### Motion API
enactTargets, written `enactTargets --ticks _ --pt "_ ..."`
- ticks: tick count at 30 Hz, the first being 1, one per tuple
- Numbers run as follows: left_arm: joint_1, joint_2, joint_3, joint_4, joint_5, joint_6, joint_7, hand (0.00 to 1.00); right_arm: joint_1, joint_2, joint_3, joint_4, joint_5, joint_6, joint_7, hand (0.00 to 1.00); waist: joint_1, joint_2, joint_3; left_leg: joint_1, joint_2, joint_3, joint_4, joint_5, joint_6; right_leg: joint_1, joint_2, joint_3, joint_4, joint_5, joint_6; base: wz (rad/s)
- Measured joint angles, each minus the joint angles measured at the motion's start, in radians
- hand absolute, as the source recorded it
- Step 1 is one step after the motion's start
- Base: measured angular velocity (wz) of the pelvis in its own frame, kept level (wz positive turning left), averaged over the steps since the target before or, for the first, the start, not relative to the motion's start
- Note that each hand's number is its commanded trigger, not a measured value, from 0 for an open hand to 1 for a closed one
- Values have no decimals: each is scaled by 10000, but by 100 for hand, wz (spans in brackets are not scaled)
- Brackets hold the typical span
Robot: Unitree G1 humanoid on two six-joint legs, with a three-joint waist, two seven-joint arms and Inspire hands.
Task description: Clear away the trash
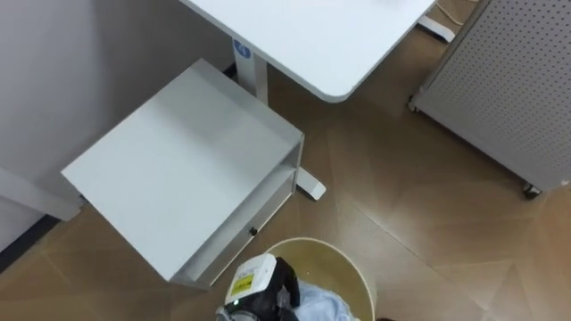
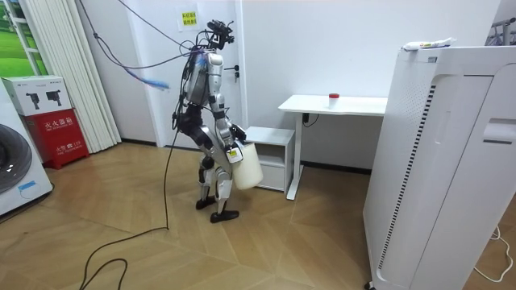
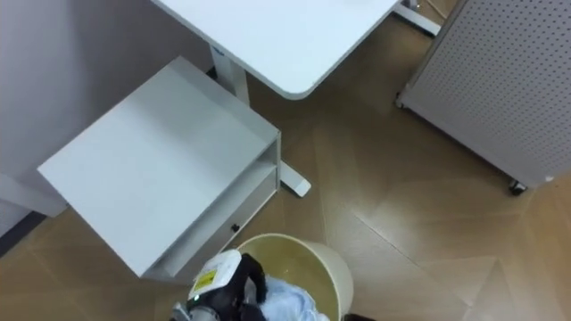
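You have the cream round plastic bin [image 1: 332,260] just below you, with a pale blue crumpled wad [image 1: 318,301] in it and your left hand [image 1: 259,287] at its near left rim. The low white metal cabinet [image 1: 187,160] stands ahead on your left. The white flat-topped desk [image 1: 312,36] lies behind it. The white perforated metal panel [image 1: 508,80] stands well apart on your right.

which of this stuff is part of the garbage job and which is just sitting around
Job: bin; pale garbage inside it; left hand at the garbage.
Lying about: white desk; low cabinet; perforated panel; small red thing on the desk.
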Motion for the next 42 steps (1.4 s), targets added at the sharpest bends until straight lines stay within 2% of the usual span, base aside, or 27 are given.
enactTargets --ticks 2,5,9,19,23,27,32,35,40,42 --pt "254 25 -77 -86 2 7 -10 0 11 34 8 32 -1 -2 7 100 6 8 -40 46 2 41 -11 3 7 28 1 28 -3 10 13 -2" --pt "545 52 -286 -77 11 8 -39 0 19 45 4 94 5 21 84 100 46 -5 -51 151 25 80 -43 3 7 121 58 84 -56 63 19 -7" --pt "938 35 -566 -51 54 9 -103 0 187 18 -10 107 63 55 93 100 269 -4 -227 240 74 137 -150 19 6 180 143 142 -248 211 -4 -9" --pt "1079 39 -569 -24 104 14 -229 0 241 13 -6 128 69 66 197 100 340 1 -223 395 55 209 -349 98 82 360 273 232 -629 470 82 -4" --pt "1081 50 -598 35 98 14 -315 0 337 -48 -15 130 119 70 197 100 544 13 -209 584 66 276 -508 113 91 535 278 235 -805 529 103 -4" --pt "1083 212 -659 37 81 14 -523 0 364 -61 -11 142 386 78 188 100 575 5 -193 912 12 468 -843 148 116 690 230 325 -869 515 135 -5" --pt "1085 301 -511 28 95 3 -715 0 376 -64 -245 258 63 88 193 100 566 7 -168 1139 14 486 -1063 157 100 917 227 290 -1057 519 140 -1" --pt "1095 492 -311 -78 95 -69 -719 0 417 -87 -472 432 -263 86 276 100 531 3 -133 1438 6 476 -1273 161 86 1220 256 266 -1258 518 163 0" --pt "1264 1066 -21 -809 226 -139 -713 0 590 -219 -1089 675 -296 91 592 100 496 32 -109 2157 -17 519 -1564 158 43 1894 305 276 -1568 496 215 -2" --pt "1381 1104 35 -1137 247 -147 -717 0 705 -292 -1392 737 -372 96 658 100 481 30 -105 2543 -131 531 -1813 159 37 2157 252 327 -1585 426 296 -2"
